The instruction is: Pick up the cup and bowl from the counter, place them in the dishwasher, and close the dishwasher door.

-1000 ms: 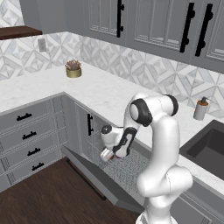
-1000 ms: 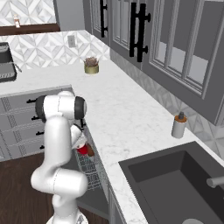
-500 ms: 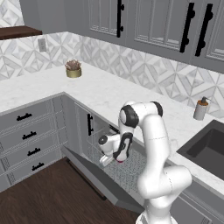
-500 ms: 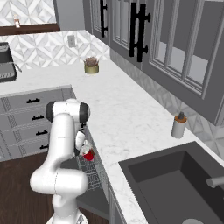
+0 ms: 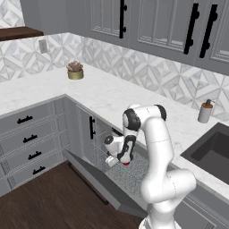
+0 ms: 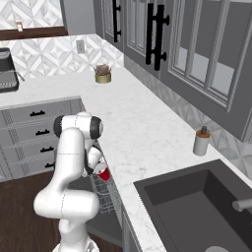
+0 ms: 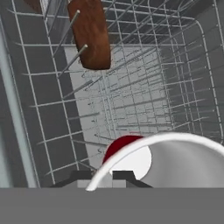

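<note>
The dishwasher door (image 5: 96, 182) hangs open below the counter (image 5: 112, 95), and the grey wire rack (image 7: 144, 87) is pulled out over it. My gripper (image 5: 117, 158) reaches down into the rack, shut on the rim wall of the red cup (image 7: 175, 157). The cup's white inside faces the hand camera. The cup (image 6: 103, 173) hangs tilted just above the rack's wires, with a little red of it (image 5: 125, 163) showing beneath the hand. The dark brown bowl (image 7: 92, 35) stands on edge between tines farther along the rack. My gripper (image 7: 103, 176) has the cup's wall between its tips.
A gold pot with a plant (image 5: 74, 70) stands at the counter's back corner. A grey soap dispenser (image 5: 205, 111) is beside the dark sink (image 5: 214, 150). Grey drawers (image 5: 27, 138) line the left. The open door juts over the wooden floor.
The arm has folded lower and carried the cup down and further into the rack. The bowl has stayed put.
</note>
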